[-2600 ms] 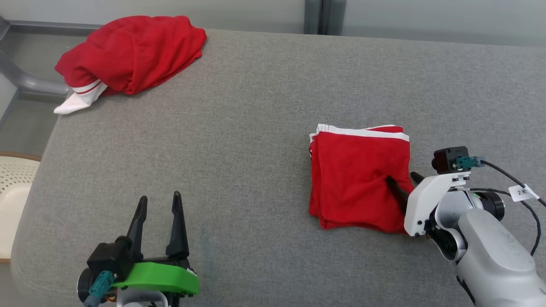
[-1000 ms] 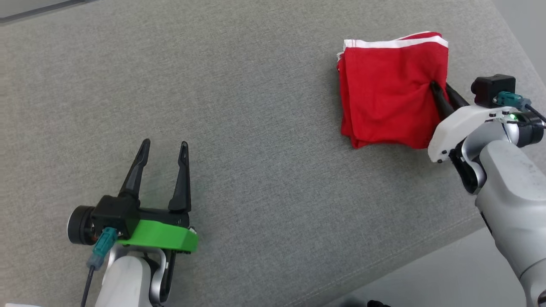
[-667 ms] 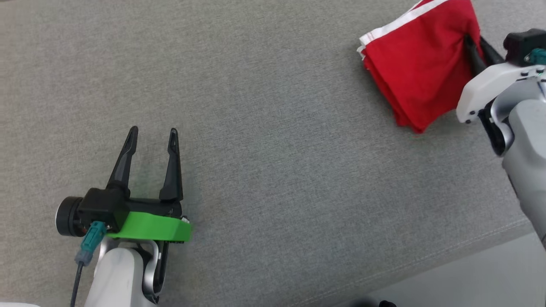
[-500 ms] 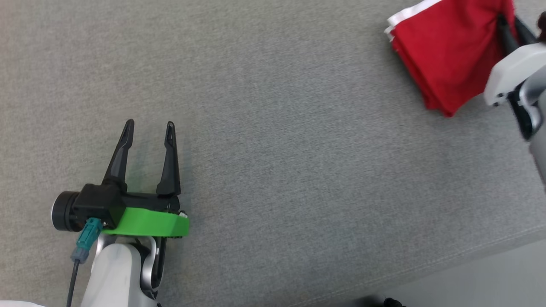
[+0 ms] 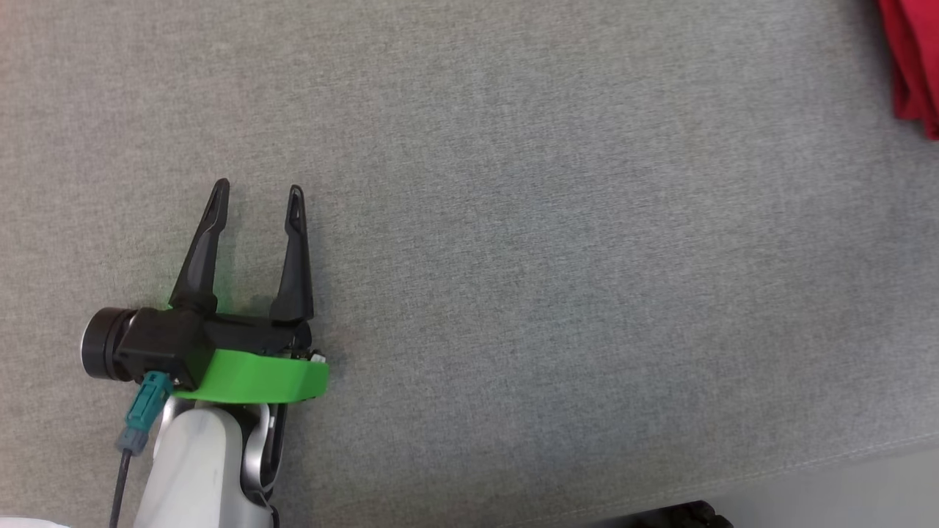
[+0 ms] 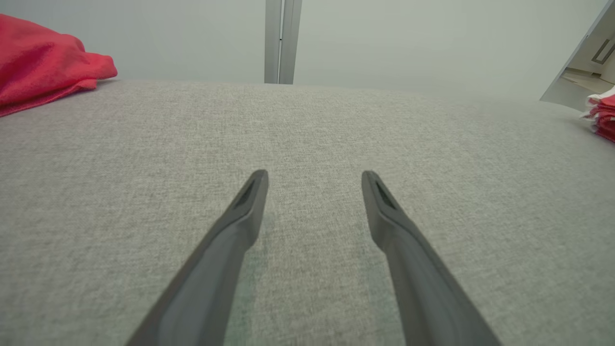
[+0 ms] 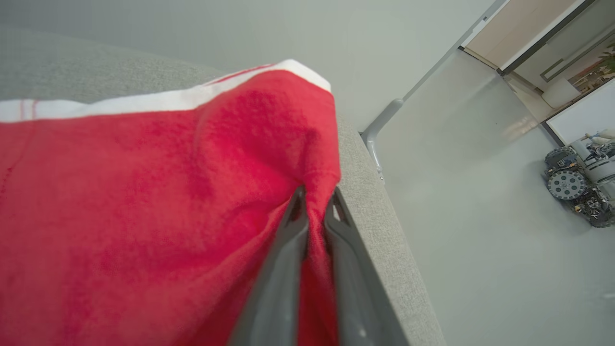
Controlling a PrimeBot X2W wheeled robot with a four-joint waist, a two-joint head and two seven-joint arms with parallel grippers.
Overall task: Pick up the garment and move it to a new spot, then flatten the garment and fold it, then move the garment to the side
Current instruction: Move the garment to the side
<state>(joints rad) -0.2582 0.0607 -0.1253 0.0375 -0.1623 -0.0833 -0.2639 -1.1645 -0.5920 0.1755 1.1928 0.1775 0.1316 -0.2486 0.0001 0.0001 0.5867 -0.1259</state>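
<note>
1. The garment (image 7: 144, 202) is bright red cloth folded into a stack of several layers. A white band runs along its far edge, and the surface is mostly smooth.
2. It sits at the right-hand edge of the grey fabric-covered tabletop (image 5: 513, 257). The head view catches a red sliver of it at the top right corner (image 5: 913, 66). The left wrist view shows its layered red and white edge far off to the right (image 6: 603, 115).
3. The right gripper (image 7: 317, 192) has its jaws almost closed on a pinch of the garment's right side. The cloth puckers into a ridge that runs up to the fingertips. I cannot tell whether the stack lies on the tabletop or hangs clear of it.
4. The right fingers point along the tabletop's edge, with the pale floor (image 7: 480, 216) just to their right.
5. The left gripper (image 5: 257, 188) holds its jaws apart with nothing between them (image 6: 314, 175). It sits low over bare tabletop at the lower left of the head view, fingers pointing up that view, well apart from the garment.
6. A crumpled red heap (image 6: 43, 62) lies at the tabletop's far left in the left wrist view.
</note>
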